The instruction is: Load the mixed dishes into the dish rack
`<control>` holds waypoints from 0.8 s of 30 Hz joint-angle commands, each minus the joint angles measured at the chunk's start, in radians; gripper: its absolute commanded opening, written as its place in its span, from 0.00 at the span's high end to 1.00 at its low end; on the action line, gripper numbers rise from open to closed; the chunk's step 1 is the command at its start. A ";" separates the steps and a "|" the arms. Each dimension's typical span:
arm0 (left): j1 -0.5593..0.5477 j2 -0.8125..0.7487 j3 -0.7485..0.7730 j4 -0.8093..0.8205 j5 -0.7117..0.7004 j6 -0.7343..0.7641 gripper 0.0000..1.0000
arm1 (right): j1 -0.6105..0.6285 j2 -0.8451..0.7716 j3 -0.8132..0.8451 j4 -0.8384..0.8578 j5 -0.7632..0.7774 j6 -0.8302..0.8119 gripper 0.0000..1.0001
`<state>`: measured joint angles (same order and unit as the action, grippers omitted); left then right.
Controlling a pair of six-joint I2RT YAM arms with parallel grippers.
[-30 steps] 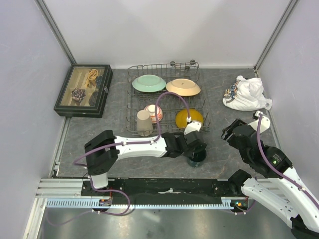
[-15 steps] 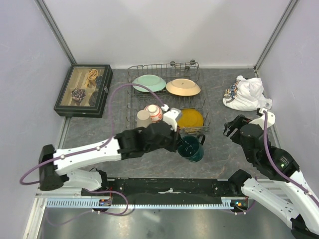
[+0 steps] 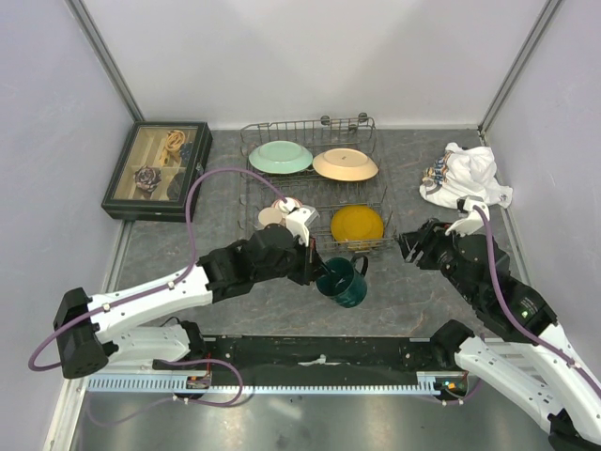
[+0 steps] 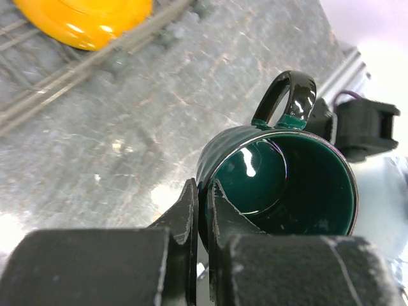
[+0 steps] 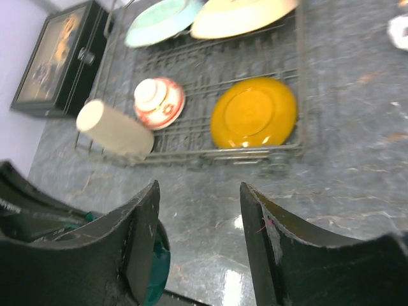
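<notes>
The left arm stretches toward two o'clock, left gripper [image 3: 317,267] pinching the rim of the dark green mug [image 3: 346,286]; the right gripper [image 3: 413,246] faces ten o'clock, jaws apart.

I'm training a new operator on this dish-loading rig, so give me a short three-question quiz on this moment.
1. True or false: the dark green mug sits inside the dish rack.
2. Which part of the mug does the left gripper pinch? A) handle B) rim wall C) base
3. Fill in: the right gripper has its jaws ____, holding nothing.
Key: 1 false, it is held outside the rack; 2 B; 3 open.
</notes>
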<state>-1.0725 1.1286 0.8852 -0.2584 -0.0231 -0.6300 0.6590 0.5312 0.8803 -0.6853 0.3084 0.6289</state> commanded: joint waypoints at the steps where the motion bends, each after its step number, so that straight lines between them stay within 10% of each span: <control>1: 0.034 -0.067 -0.009 0.234 0.158 -0.077 0.99 | 0.001 -0.003 -0.021 0.095 -0.126 -0.058 0.40; 24: 0.114 -0.041 -0.019 0.331 0.293 -0.143 0.98 | 0.001 0.053 -0.098 0.155 -0.445 -0.147 0.44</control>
<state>-0.9596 1.0916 0.8234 -0.0631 0.2234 -0.7227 0.6590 0.5846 0.7898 -0.5789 -0.0971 0.4965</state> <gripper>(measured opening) 0.048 0.559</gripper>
